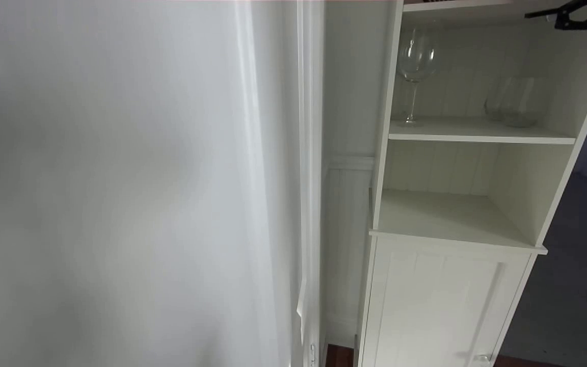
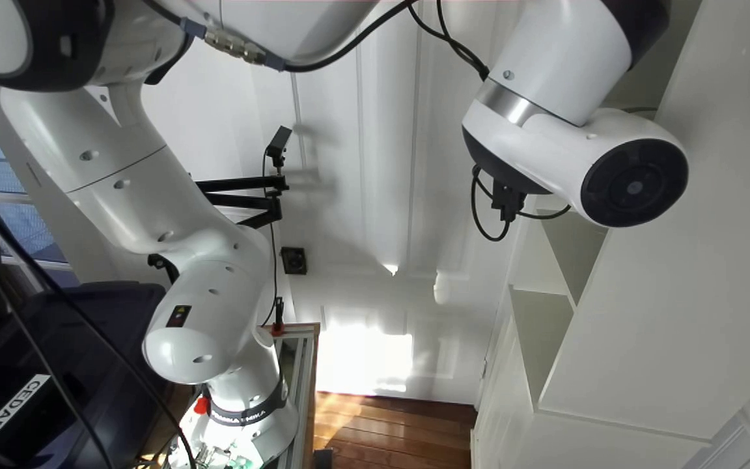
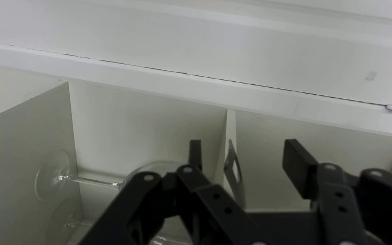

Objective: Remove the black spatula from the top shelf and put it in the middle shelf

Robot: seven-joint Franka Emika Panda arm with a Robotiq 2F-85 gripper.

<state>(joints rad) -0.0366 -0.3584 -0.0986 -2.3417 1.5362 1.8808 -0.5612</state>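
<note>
Gripper (image 3: 246, 158) is spread wide, nothing pinched, with the spatula (image 3: 229, 171) showing between its jaws by the front edge of the top shelf (image 3: 231, 126) — so grab step, I reckon — next is squeezing, then easing it out before heading down to the middle shelf (image 1: 482, 138)

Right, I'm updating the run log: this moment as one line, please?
hand: open | spatula: ungrasped, at top shelf edge | middle shelf: glasses | move: pending
</note>
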